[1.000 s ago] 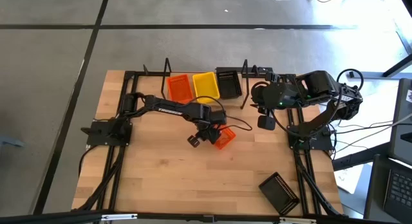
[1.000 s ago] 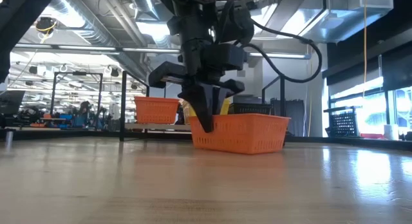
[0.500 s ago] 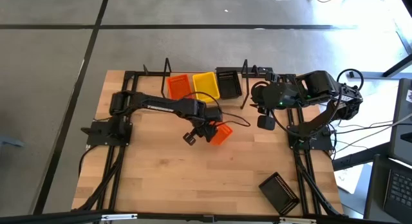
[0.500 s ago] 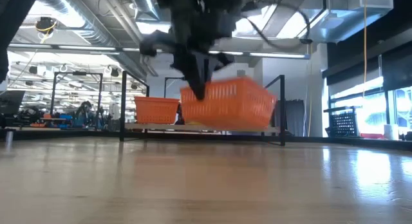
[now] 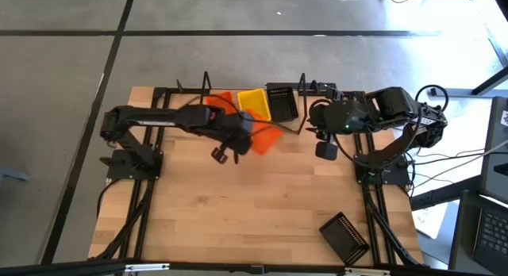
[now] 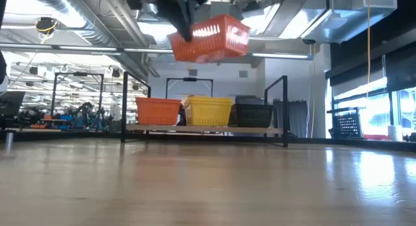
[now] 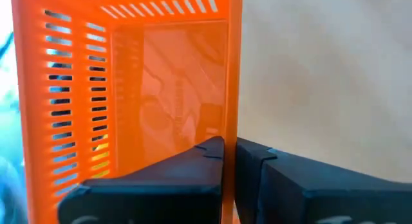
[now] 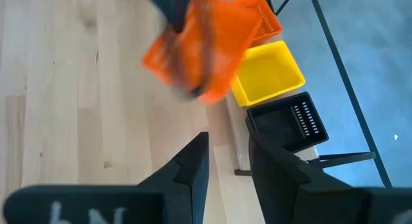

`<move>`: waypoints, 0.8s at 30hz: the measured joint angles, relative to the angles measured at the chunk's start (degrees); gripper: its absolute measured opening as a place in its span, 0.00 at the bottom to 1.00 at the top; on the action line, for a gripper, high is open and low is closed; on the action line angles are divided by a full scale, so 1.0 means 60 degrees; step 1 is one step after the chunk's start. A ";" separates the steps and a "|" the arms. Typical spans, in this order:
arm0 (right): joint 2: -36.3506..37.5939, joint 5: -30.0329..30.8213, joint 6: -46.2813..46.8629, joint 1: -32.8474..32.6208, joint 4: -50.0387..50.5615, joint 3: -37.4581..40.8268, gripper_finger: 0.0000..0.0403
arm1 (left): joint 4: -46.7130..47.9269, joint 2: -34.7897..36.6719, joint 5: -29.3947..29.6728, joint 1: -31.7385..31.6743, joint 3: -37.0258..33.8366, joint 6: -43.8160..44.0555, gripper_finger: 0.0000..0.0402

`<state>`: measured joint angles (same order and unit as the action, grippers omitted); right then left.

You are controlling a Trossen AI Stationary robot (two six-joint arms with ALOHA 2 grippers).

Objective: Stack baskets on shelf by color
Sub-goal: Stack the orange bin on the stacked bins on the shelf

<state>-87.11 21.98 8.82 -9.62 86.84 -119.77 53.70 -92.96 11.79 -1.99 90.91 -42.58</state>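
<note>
My left gripper (image 5: 252,138) is shut on an orange basket (image 5: 267,138), which hangs high above the table (image 5: 198,212) in the low view (image 6: 211,39), on the near side of the shelf (image 6: 205,129). The shelf's plank at the far edge bears an orange basket (image 6: 158,111), a yellow one (image 6: 208,111) and a black one (image 6: 253,114), side by side on their bottoms. My right gripper (image 8: 226,161) hovers open over the table's right part, holding nothing. My left gripper pinches one side wall of the orange basket (image 7: 230,130), one finger (image 7: 205,158) inside the basket and the other (image 7: 259,158) outside. The fingers slant down from the table's left side. The basket is lifted clear and tilted.
A second black basket (image 5: 345,236) lies near the table's near right corner. The shelf's upright black end loops (image 6: 285,109) stand at both its ends. Bare wood lies between the shelf and the near edge.
My left gripper has risen steeply and moved toward the far edge and the shelf. The orange basket, which stood on the table, has come up with it, now clear of the wood, tilted and above the level of the baskets on the shelf.
</note>
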 joint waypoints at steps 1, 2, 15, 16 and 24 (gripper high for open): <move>0.0000 0.0036 0.0007 -0.0001 -0.0009 0.0000 0.26 | -0.0009 0.0155 0.0387 -0.0047 0.0000 0.0463 0.00; 0.0000 0.0057 0.0007 0.0001 -0.0011 0.0000 0.26 | 0.0014 0.0289 0.0744 -0.0070 0.0001 0.1088 0.00; 0.0000 0.0157 -0.0037 0.0000 -0.0370 0.0000 0.26 | 0.0154 0.0976 0.1966 -0.1236 0.0015 1.2549 0.00; 0.0000 0.0157 -0.0043 0.0001 -0.0419 0.0000 0.26 | 0.0143 0.0881 0.1852 -0.1445 0.0015 1.2892 0.00; 0.0000 0.0157 -0.0022 0.0002 -0.0566 0.0000 0.26 | 0.0229 0.0197 0.0876 -0.2691 0.0000 1.3792 0.00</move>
<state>-87.11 22.92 8.69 -9.61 83.44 -119.77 55.08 -91.78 17.04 -18.13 90.91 40.18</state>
